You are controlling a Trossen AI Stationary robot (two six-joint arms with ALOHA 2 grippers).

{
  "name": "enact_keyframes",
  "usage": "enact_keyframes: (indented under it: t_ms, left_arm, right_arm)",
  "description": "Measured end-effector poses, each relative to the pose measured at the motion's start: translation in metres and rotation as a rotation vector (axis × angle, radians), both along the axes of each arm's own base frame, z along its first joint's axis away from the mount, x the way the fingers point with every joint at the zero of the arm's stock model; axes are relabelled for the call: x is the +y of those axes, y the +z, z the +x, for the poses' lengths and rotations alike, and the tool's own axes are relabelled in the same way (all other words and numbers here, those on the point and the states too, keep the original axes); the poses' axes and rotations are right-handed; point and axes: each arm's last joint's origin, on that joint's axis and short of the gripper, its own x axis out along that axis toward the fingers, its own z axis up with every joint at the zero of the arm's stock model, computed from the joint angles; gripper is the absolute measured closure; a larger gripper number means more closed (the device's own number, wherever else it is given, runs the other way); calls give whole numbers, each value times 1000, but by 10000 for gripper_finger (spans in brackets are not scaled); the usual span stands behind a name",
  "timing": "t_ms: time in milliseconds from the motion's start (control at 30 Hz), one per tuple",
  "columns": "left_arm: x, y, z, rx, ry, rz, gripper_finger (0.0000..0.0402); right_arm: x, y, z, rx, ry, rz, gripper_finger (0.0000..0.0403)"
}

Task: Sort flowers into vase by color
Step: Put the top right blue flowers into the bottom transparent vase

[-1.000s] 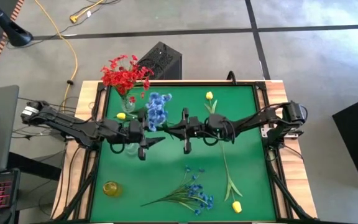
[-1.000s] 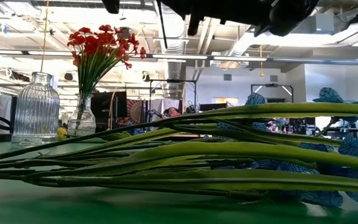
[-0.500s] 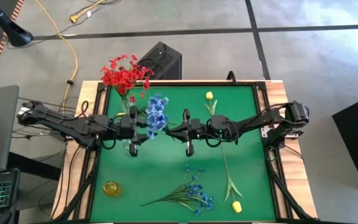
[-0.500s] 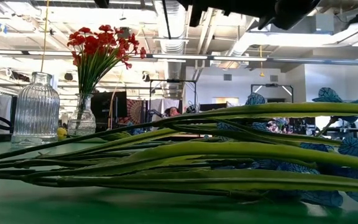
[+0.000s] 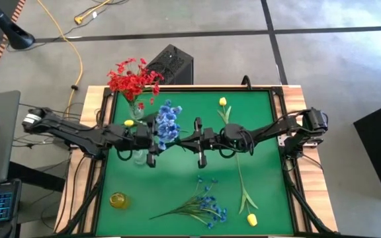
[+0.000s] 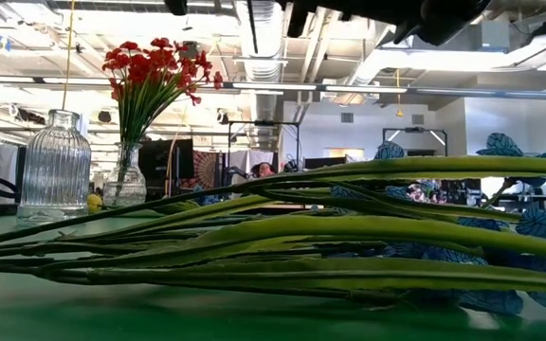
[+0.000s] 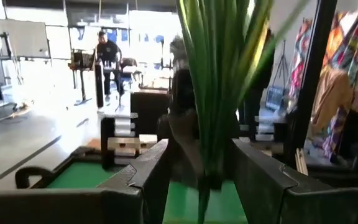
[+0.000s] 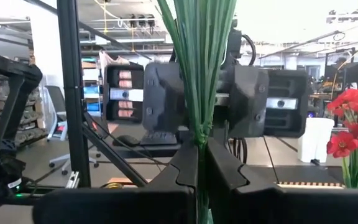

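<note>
Blue spray (image 5: 167, 123) stands upright, seemingly blossoms up, right end effector (image 5: 180, 139) pinching its stem, left end effector (image 5: 152, 141) part open.

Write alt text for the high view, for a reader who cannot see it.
Over a green table, the left gripper and right gripper meet at an upright blue flower spray. Red flowers fill a vase behind; another blue spray and yellow tulips lie loose.
</note>
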Motion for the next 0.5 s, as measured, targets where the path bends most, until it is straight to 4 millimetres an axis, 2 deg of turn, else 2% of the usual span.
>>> enact_keyframes:
  t_ms: [267, 500]
  left_arm:
    - [5, 0, 5, -31, -46, -35, 249]
    - [4, -8, 15, -28, -43, -37, 249]
  right_arm:
    - [-2, 0, 0, -1, -12, -17, 364]
    - [-7, 0, 1, 0, -30, -17, 364]
